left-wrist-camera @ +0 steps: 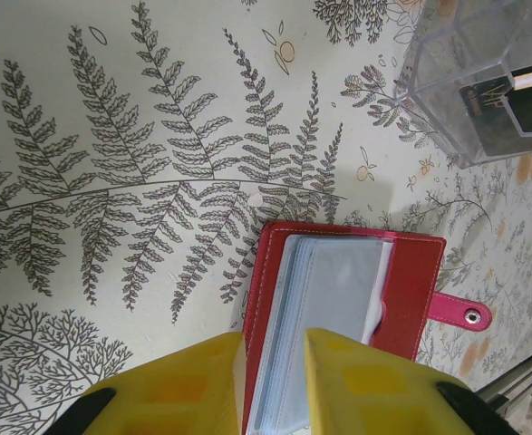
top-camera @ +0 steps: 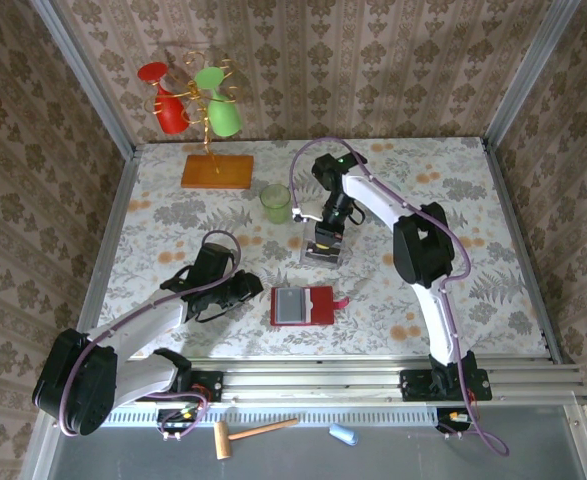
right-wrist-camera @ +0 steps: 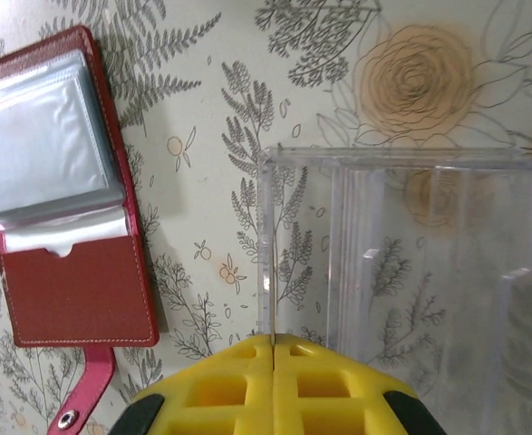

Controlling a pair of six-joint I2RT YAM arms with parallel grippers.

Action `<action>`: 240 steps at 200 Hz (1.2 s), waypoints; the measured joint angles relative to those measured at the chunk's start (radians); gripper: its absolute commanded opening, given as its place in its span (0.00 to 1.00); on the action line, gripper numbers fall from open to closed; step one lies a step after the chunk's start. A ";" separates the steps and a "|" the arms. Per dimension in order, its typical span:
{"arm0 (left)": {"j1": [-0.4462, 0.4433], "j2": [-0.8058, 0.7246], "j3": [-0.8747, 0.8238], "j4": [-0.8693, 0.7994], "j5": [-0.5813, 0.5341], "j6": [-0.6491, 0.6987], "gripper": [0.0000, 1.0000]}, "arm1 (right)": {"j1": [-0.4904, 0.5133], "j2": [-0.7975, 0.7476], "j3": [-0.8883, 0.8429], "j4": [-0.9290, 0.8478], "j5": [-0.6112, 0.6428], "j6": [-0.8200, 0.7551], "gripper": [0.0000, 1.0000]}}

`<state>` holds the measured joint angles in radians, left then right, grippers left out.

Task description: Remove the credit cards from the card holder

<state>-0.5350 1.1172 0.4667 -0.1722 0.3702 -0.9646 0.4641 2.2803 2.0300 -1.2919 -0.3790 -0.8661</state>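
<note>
Holder (top-camera: 303, 306) lies open, visible sleeves apparently empty, others unchecked; left jaws hover part open beside it, empty; right jaws pressed together at box (right-wrist-camera: 411, 272) beyond it.

We see damask-patterned beige walls (top-camera: 373, 60) on three sides, aluminium corner posts (top-camera: 83, 75), floral-and-fern tablecloth (top-camera: 493, 220), even soft light.

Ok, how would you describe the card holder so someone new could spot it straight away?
On the floral table, look near the front edge, around its middle. The card holder lies open there, in front of a clear plastic box. It alone is flat and red, with greyish sleeves and a pink snap tab.
</note>
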 measured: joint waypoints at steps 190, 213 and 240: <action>0.000 0.035 0.000 0.001 0.008 0.001 0.25 | -0.035 -0.142 -0.119 0.106 -0.014 0.158 0.40; 0.000 0.056 0.001 0.008 0.016 0.001 0.24 | -0.041 -0.269 -0.264 0.225 -0.011 0.289 0.40; 0.000 0.080 0.014 0.024 0.026 0.001 0.25 | -0.041 -0.388 -0.442 0.366 -0.015 0.460 0.38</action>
<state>-0.5350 1.1969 0.4812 -0.1486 0.3965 -0.9638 0.4232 1.8923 1.5879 -0.9260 -0.3943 -0.4057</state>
